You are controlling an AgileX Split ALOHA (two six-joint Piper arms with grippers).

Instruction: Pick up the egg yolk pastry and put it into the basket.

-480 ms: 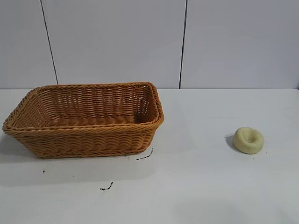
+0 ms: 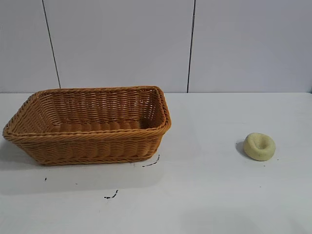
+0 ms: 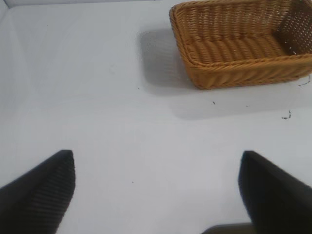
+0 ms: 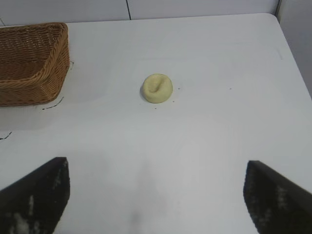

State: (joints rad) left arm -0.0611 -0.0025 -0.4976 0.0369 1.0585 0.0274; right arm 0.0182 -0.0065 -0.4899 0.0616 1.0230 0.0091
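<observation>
The egg yolk pastry sits alone on the white worktop, and nothing is touching it.

The right gripper has its fingers spread wide apart, and they hold nothing. In the right wrist view the two dark fingers frame bare worktop, and the pastry lies farther out, about in line with the gap between them. The left gripper is the same: fingers wide open and empty. It hangs over bare worktop, with the basket well beyond it.

In the exterior view no arm can be seen at all. The pastry is on the right side of the worktop. It is round and pale yellow with a dimple on top. The basket is on the left side, well apart from the pastry. It stands upright and looks empty inside. Some small dark marks are on the worktop just in front of the basket.

Half a second ago the exterior view looked just like it does now. The pastry has not moved and the basket has not moved. So I think the job has only just begun and nothing is done yet.

The right arm is on the pastry's side, so it is likely the one to reach out. It would need to go forward and down, close gently on the pastry, and then carry it across to the basket. The pastry looks soft, so a hard squeeze could squash it.
</observation>
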